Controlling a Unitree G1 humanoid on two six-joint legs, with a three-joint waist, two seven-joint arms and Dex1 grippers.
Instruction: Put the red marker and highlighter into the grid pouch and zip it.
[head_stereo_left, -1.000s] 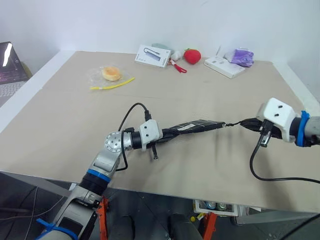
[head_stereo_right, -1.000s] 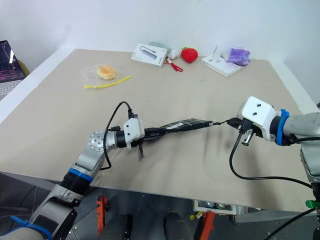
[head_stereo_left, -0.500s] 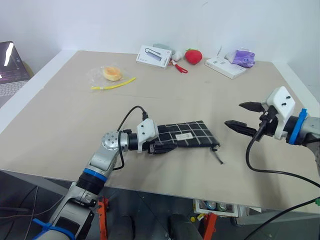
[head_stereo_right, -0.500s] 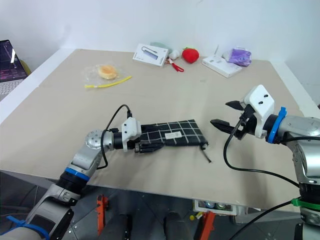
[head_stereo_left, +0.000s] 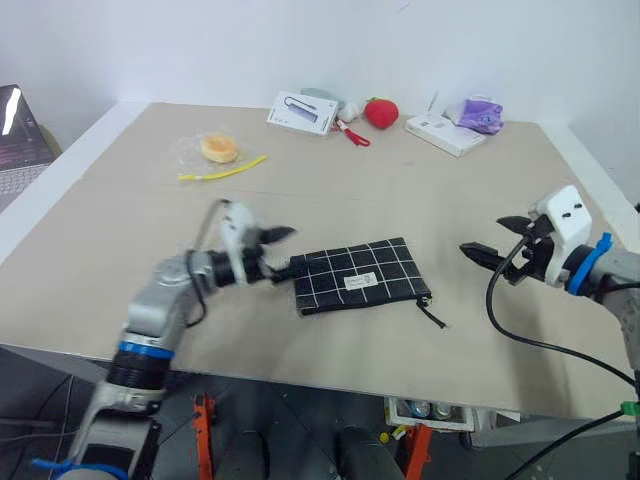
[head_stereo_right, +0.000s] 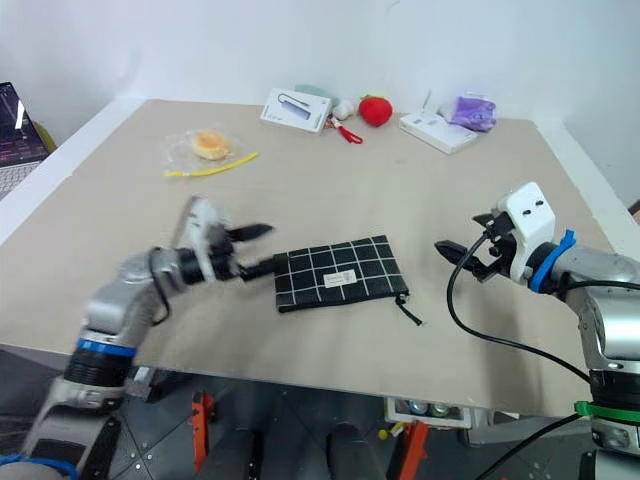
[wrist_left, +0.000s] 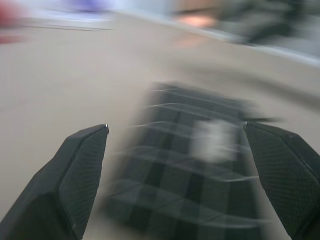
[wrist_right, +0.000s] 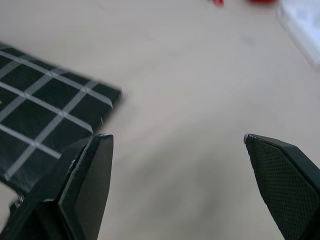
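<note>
- Both tools gape wide and hold nothing: left tool (head_stereo_left: 277, 250) sits just beside one short end of the flat black fabric grid pouch with thin white lines (head_stereo_left: 358, 276), right tool (head_stereo_left: 484, 238) stands apart past the other end.
- Pouch lies flat on the beige bench (head_stereo_left: 330, 195) between them, white label up, black pull cord (head_stereo_left: 434, 312) trailing toward the right tool.
- Risk, as I judge it: whether the zip is fully shut cannot be told; if a gap remains, the contents could slide out.
</note>
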